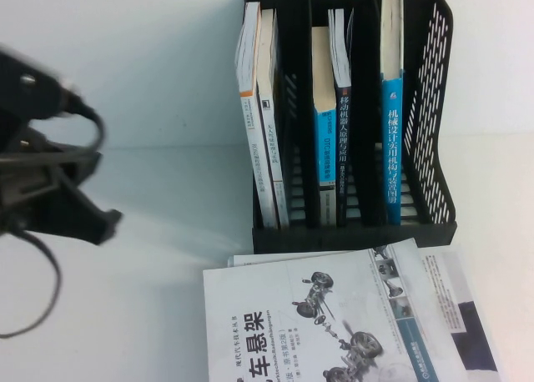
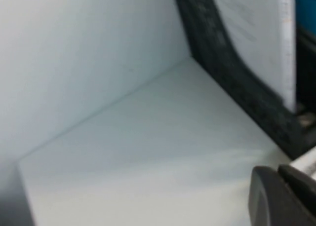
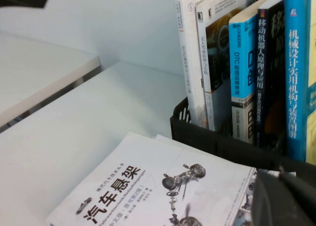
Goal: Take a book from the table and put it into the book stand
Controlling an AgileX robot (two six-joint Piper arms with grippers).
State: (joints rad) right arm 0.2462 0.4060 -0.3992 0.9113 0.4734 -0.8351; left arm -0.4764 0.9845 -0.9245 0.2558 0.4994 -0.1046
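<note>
Stand (image 1: 434,107): black rack at the back of the counter (image 1: 150,299), five books upright in its slots.
Book (image 1: 340,140): the dark-spined book with white characters already stands in the stand's middle slot, leaning beside a blue-spined one.
White book (image 1: 317,315): lies flat on the counter just in front of the stand, on top of another flat one.
Left gripper (image 1: 104,223): raised over the counter well to the left of the stand, fully closed, holding nothing.
Right gripper (image 3: 286,196): raised, near the stand's front rim over the flat books; whether it is open or closed cannot be told.
Risk 1: if another book goes in, its corner may catch a divider or the front rim and tip out.
Risk 2: the leaning books narrow their slots, so an insert there may jam or crumple pages.
Risk 3: a closed gripper sliding under the white book may push the whole stack into the stand instead of lifting it.
</note>
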